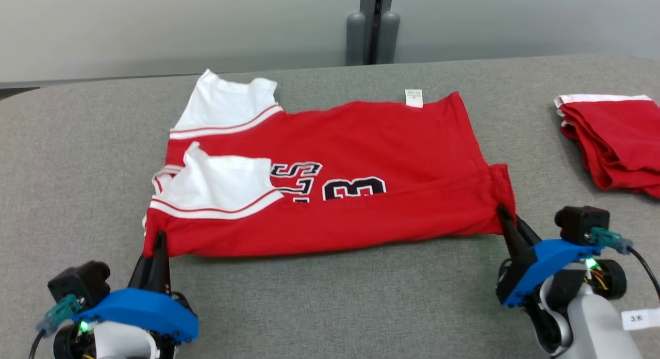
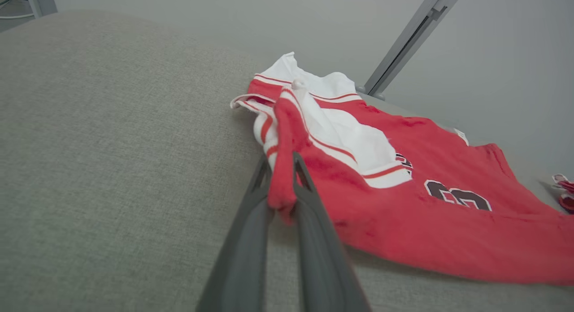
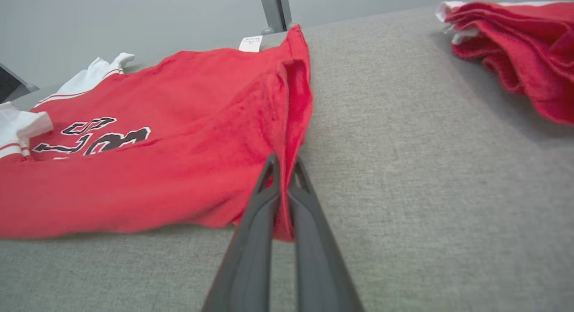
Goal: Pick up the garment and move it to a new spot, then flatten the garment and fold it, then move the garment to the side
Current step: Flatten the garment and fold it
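Note:
A red jersey [image 1: 361, 158] with white sleeves and black lettering lies across the grey table, its near long edge folded over the front. My left gripper [image 1: 159, 240] is shut on the near left corner of the jersey [image 2: 281, 186], by the sleeve end. My right gripper [image 1: 502, 214] is shut on the near right corner of the jersey [image 3: 283, 168], at the hem end. Both corners are lifted slightly off the cloth surface. A white label [image 1: 413, 97] sticks out at the jersey's far edge.
A second red garment [image 1: 613, 142], folded with a white trim, lies at the table's right side [image 3: 515, 38]. The grey felt table [image 1: 330, 297] runs wide in front and to the left. A grey post [image 1: 372, 26] stands behind the far edge.

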